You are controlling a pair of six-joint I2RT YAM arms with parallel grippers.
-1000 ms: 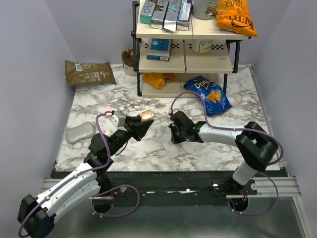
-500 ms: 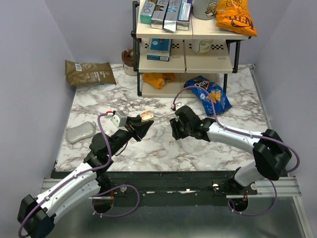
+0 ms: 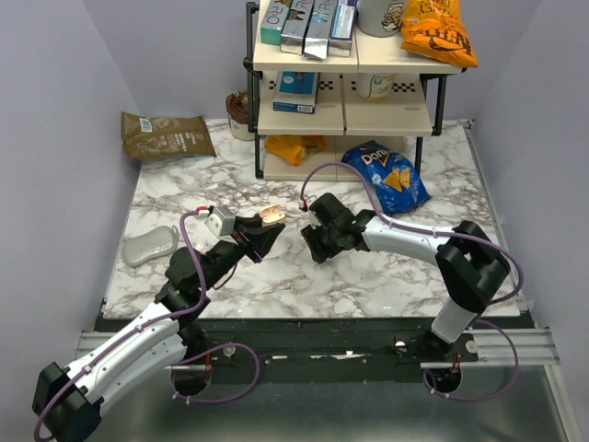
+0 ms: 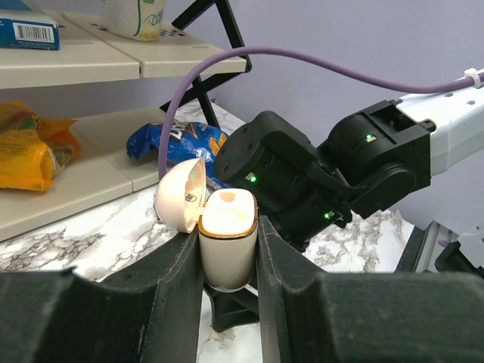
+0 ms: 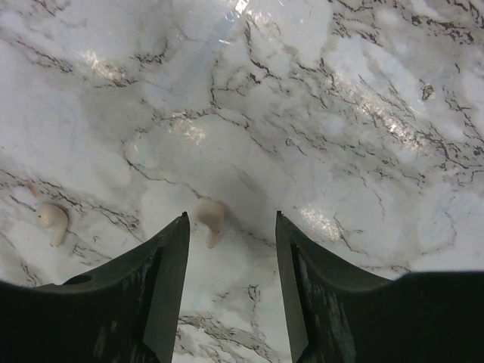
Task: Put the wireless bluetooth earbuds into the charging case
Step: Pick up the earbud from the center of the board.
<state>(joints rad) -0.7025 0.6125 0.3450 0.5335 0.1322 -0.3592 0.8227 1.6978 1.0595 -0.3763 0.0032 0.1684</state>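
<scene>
Marble tabletop [image 5: 340, 113] lies under my right pincer [image 5: 231, 223], parted and empty; one cream-white bean-sized earbud [image 5: 212, 218] sits between its tips, another [image 5: 53, 218] outside one finger; my left pincer [image 4: 228, 257] clamps the pale beige-pink pebble-shaped charging case [image 4: 225, 219], lid open

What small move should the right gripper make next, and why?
Probably lower the right gripper straight down and close on the pale earbud, which lies on the marble table between its open jaws. A second earbud lies further left, outside them. The left gripper holds the charging case upright with its lid open, so it looks ready to receive a bud.
</scene>
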